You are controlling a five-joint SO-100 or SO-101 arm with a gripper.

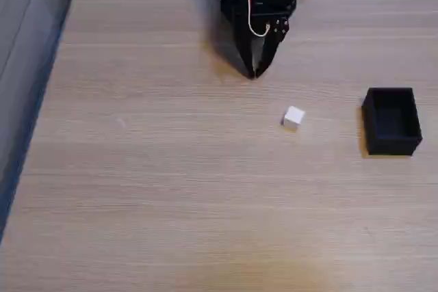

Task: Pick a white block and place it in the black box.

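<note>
In the fixed view, the gripper (254, 73) points down at the wooden tabletop (171, 169) with its jaws nearly closed and empty, the white block (293, 117) lying apart below-right of it, the black box (391, 121) farther right.

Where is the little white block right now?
In the fixed view the white block sits alone on the wooden table, right of centre, between the gripper and the black box.
</note>
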